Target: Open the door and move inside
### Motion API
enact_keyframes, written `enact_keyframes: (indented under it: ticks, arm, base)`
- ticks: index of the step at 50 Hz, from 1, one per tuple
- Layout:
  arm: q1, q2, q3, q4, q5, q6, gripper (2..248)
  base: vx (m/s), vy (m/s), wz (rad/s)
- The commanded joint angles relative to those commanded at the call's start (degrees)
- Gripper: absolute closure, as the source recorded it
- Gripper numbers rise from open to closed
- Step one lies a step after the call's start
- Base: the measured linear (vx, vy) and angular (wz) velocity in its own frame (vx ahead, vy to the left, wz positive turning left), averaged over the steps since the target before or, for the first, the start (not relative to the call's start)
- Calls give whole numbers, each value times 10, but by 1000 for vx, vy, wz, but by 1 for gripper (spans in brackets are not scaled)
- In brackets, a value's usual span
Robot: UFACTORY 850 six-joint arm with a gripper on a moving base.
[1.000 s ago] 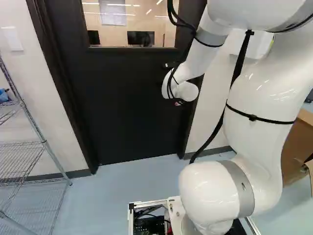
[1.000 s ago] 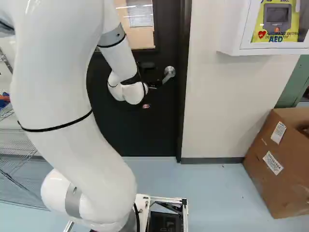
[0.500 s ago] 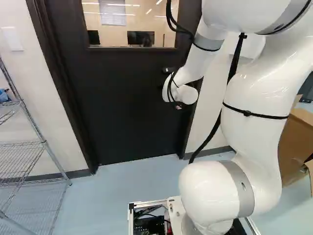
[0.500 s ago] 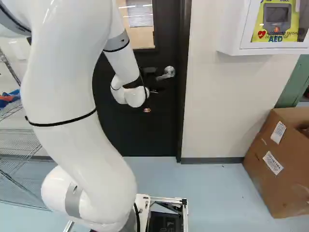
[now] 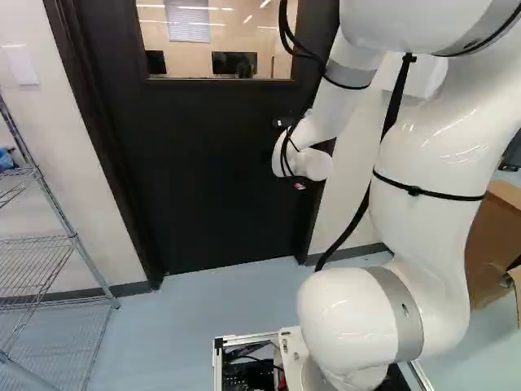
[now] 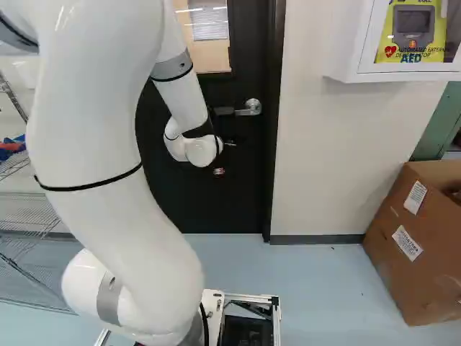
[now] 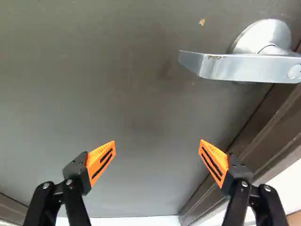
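The gripper (image 6: 219, 171), mostly hidden behind the white wrist, is in front of the dark door (image 6: 241, 194), lower than the silver lever handle (image 6: 250, 108). In the wrist view the gripper (image 7: 157, 148) stands open, its orange-padded fingers wide apart with nothing between them. The handle (image 7: 244, 67) lies outside the fingers there, ahead of them and off to one side, touching neither; its lever is about level. Behind it runs the brown door frame (image 7: 268, 136). The door (image 5: 212, 187) looks closed in its frame, with a window in its upper part.
A wire shelf (image 5: 57, 244) stands against the wall at the left of the left base view. In the right base view a cardboard box (image 6: 421, 238) sits on the floor (image 6: 324, 288) right of the door, with a white wall cabinet (image 6: 403, 72) above.
The wrist and gripper have moved down a little along the door. In the right base view the lever has gone from tilted down to about level. The base has not moved.
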Motion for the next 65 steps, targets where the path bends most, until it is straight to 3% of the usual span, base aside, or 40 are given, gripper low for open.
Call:
enact_keyframes:
  ticks: [65]
  arm:
    - [-1,94,11,0,0,0,3]
  base:
    - [0,0,0]
